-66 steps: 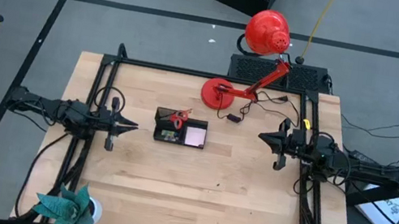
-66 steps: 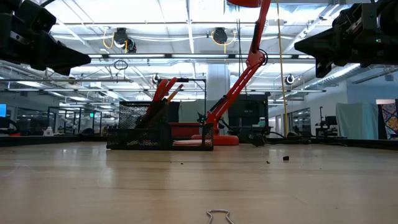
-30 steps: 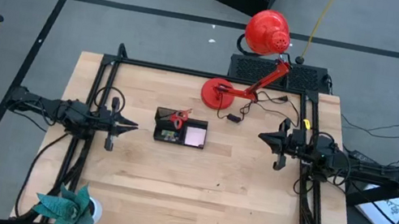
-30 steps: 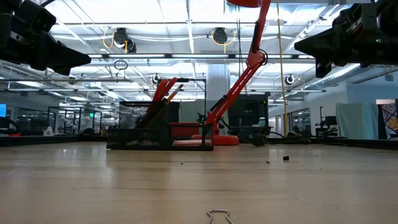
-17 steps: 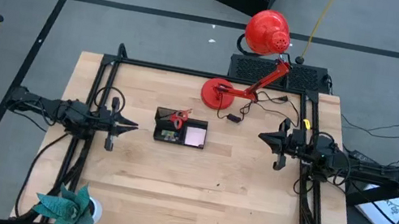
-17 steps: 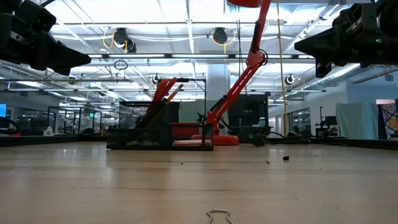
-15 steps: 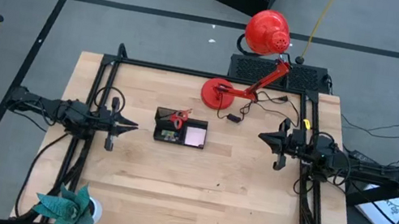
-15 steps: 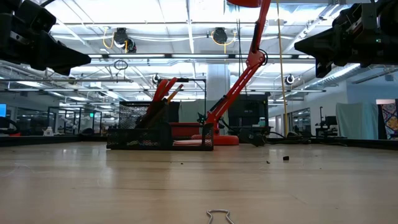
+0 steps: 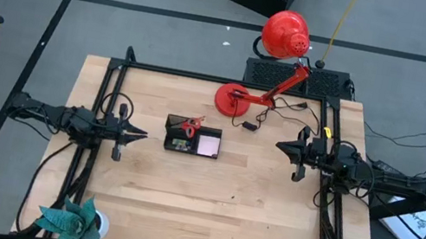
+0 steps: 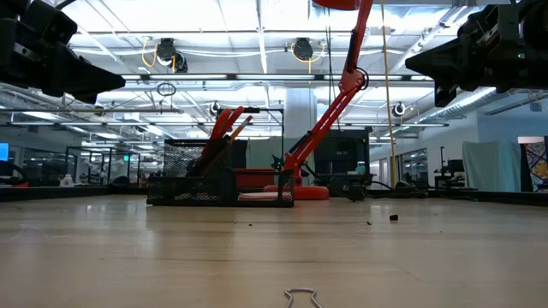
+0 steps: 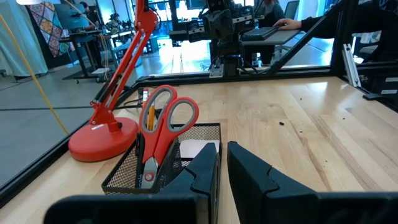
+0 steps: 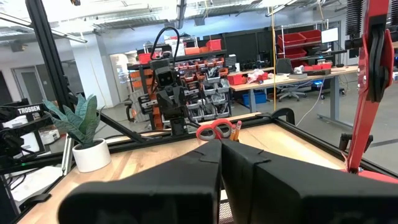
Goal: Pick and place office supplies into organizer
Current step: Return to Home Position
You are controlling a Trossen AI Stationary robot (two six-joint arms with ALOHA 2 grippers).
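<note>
The black mesh organizer (image 9: 192,137) stands on the table between the two arms. Red-handled scissors (image 11: 163,124) and an orange pencil (image 11: 150,116) stand in it, handles up and leaning on its wall. The pale pink notepad (image 9: 208,145) lies flat in its right compartment. My left gripper (image 9: 143,134) hovers slightly open, left of the organizer and pointing at it. My right gripper (image 9: 279,145) hovers shut well to the organizer's right. In the low view, both grippers (image 10: 103,83) (image 10: 418,62) are high above the table. Pens are not clear.
The red desk lamp's round base (image 9: 231,99) sits beyond the organizer toward the far edge, with its cord and a small black plug (image 9: 248,126). A teal plant in a white pot (image 9: 72,221) stands at the near left corner. A wire clip (image 10: 301,297) lies near the near edge.
</note>
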